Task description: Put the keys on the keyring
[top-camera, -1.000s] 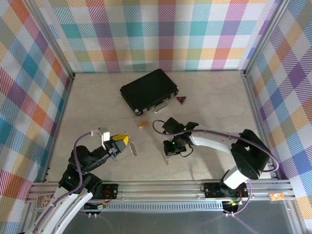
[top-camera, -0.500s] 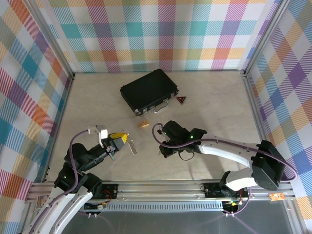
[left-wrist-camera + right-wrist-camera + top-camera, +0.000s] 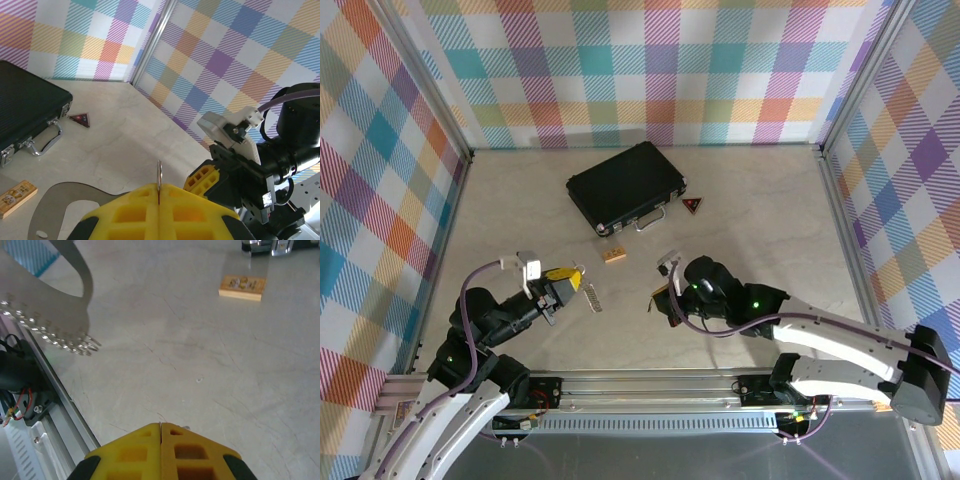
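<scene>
In the top view my left gripper [image 3: 572,280] is shut on the keys [image 3: 592,297], which hang from its tips as a short silvery fringe. The left wrist view shows a thin metal ring edge-on [image 3: 159,179] pinched between the shut yellow fingers [image 3: 130,210], with the bunch's grey curved loop [image 3: 60,200] below. From the right wrist the keys [image 3: 55,335] hang at the upper left. My right gripper [image 3: 663,292] is shut a little to the right of the keys. A tiny piece of metal, the keyring [image 3: 655,296], pokes from its tips [image 3: 185,428].
A small tan wooden block [image 3: 613,256] lies on the table beyond both grippers. Behind it a black case [image 3: 625,185] lies flat with its handle facing me, and a red triangle [image 3: 693,205] rests beside it. Metal rails [image 3: 650,385] edge the near side.
My right arm has stretched out low toward the right, and its gripper has turned and risen. The left gripper has drifted a little up with the keys.
</scene>
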You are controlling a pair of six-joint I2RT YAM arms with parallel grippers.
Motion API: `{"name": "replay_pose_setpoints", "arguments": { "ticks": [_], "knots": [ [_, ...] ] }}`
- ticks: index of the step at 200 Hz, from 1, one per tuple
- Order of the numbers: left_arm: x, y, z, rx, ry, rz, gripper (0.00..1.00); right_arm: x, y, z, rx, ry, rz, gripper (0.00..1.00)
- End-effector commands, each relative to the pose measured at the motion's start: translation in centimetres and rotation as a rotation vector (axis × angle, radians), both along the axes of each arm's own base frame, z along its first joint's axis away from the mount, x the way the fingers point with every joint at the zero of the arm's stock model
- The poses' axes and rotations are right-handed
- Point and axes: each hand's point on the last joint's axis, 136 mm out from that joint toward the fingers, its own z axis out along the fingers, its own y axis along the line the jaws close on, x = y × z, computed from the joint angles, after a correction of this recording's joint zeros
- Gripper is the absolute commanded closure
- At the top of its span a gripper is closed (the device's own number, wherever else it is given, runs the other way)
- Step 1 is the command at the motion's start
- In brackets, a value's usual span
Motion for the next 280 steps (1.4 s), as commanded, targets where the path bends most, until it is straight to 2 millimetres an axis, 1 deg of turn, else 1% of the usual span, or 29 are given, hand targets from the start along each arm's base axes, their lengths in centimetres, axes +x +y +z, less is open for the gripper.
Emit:
{"name": "replay_pose_setpoints", "arguments": {
  "ticks": [1, 18, 51, 69, 95, 118, 149, 159, 200, 243, 280],
  "knots": [
    [-1.3, -0.5, 3.1, -0.041, -0.088, -0.065, 1.0, 0.1, 0.6, 2.3, 0.088, -0.106, 0.034, 1.0],
    [-1.7, -0.8, 3.7, -0.062, -0.103, -0.097, 1.0, -0.4, 0.5, 3.5, 0.136, -0.15, 0.066, 1.0],
    [-2.7, -1.5, 5.1, -0.123, -0.147, -0.171, 1.0, -1.3, 0.3, 6.4, 0.253, -0.253, 0.117, 1.0],
    [-3.3, -1.9, 5.9, -0.154, -0.173, -0.217, 1.0, -2.0, 0.5, 7.8, 0.314, -0.296, 0.163, 1.0],
    [-3.9, -2.4, 6.6, -0.19, -0.21, -0.277, 1.0, -3.4, 1.3, 9.4, 0.386, -0.332, 0.257, 1.0],
    [-4.5, -2.8, 7.5, -0.226, -0.241, -0.329, 1.0, -4.6, 1.8, 11.2, 0.453, -0.366, 0.332, 1.0],
    [-5.1, -3.2, 8.9, -0.254, -0.289, -0.385, 1.0, -5.7, 1.6, 13.6, 0.533, -0.417, 0.383, 1.0],
    [-5.1, -3.3, 9.0, -0.255, -0.293, -0.393, 1.0, -5.9, 1.5, 14.2, 0.556, -0.428, 0.388, 1.0],
    [-4.9, -3.8, 9.4, -0.249, -0.304, -0.418, 1.0, -5.8, 1.4, 14.9, 0.573, -0.447, 0.385, 1.0],
    [-5.1, -4.2, 9.6, -0.243, -0.314, -0.443, 1.0, -5.8, 1.2, 16.4, 0.607, -0.461, 0.369, 1.0],
    [-5.1, -4.6, 9.3, -0.222, -0.309, -0.452, 1.0, -5.1, 1.1, 16.6, 0.598, -0.462, 0.329, 1.0]
  ]
}}
